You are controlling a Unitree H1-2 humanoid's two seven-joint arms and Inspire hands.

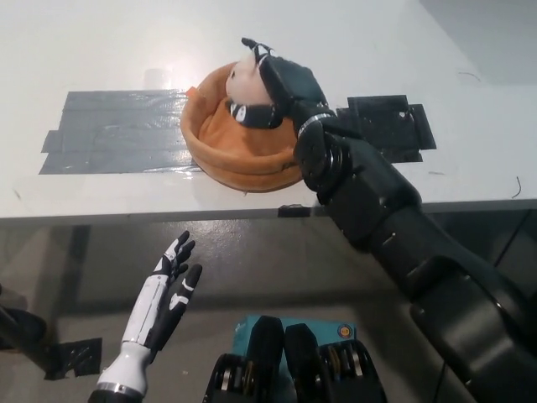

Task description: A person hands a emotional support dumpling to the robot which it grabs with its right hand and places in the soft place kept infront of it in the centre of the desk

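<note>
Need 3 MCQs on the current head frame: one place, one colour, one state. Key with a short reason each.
1. Where is the dumpling?
A. On the grey tape
B. Over the basket, in the right hand
C. On the floor

2. What colour is the basket?
A. Orange
B. Blue
C. White

3. What is the left hand doing?
A. Holding the dumpling
B. Gripping the basket rim
C. Open, below the desk edge, holding nothing

Key:
1 B: the black right hand is closed around the pale dumpling above the basket's inside.
2 A: wall and lining are both orange.
3 C: its fingers are spread at lower left, away from everything on the desk.
</note>
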